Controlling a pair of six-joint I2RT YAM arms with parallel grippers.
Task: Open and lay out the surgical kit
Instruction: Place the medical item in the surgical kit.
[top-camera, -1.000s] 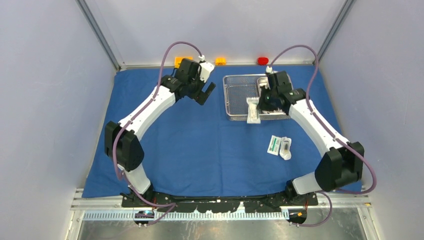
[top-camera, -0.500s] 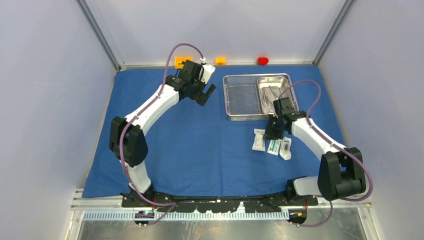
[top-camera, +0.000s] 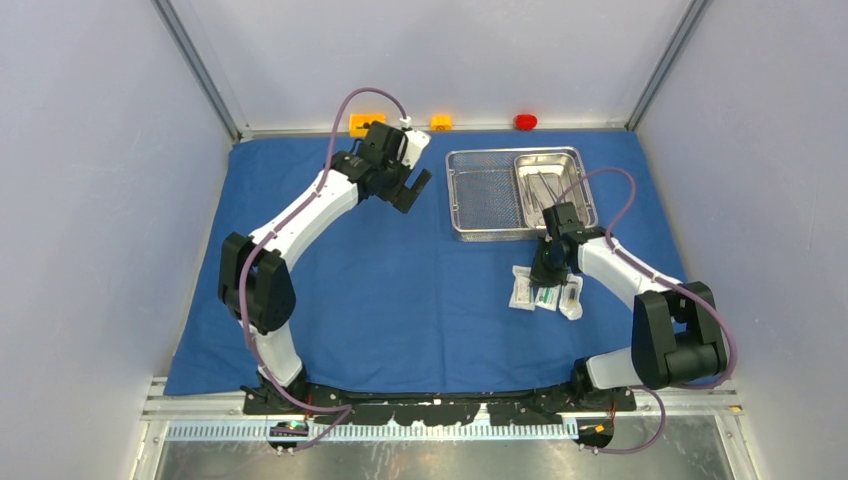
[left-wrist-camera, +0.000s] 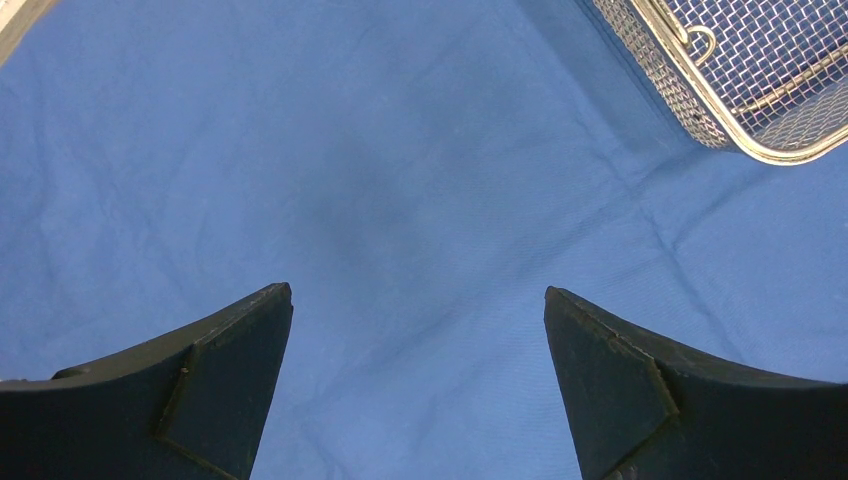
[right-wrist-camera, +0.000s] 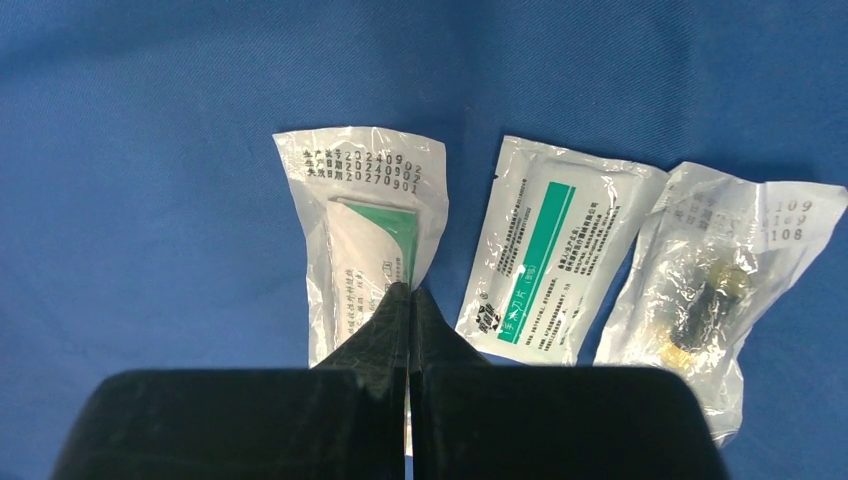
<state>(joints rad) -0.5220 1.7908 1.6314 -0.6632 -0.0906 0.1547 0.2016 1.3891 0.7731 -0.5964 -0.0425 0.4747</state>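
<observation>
Lying on the blue cloth (top-camera: 400, 300) beside the other two packets (right-wrist-camera: 548, 262), the third packet (right-wrist-camera: 362, 215) is no longer hanging at the basket (top-camera: 482, 195), so the packet row is filling out. Your right gripper (right-wrist-camera: 408, 292) is pinching its right edge, closed tight. Your left gripper (left-wrist-camera: 418, 292) is hanging wide open, empty. The tools (top-camera: 540, 190) in the tray (top-camera: 585, 190) are showing too small to distinguish.

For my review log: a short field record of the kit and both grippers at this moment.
Cloth: blue wrap spread flat
Basket: wire-mesh basket, far right; steel tray with instruments inside
Packets: leftmost packet, middle packet, rightmost packet, side by side on wrap
Right gripper: shut on leftmost packet
Left gripper: open, above bare wrap left of basket
</observation>
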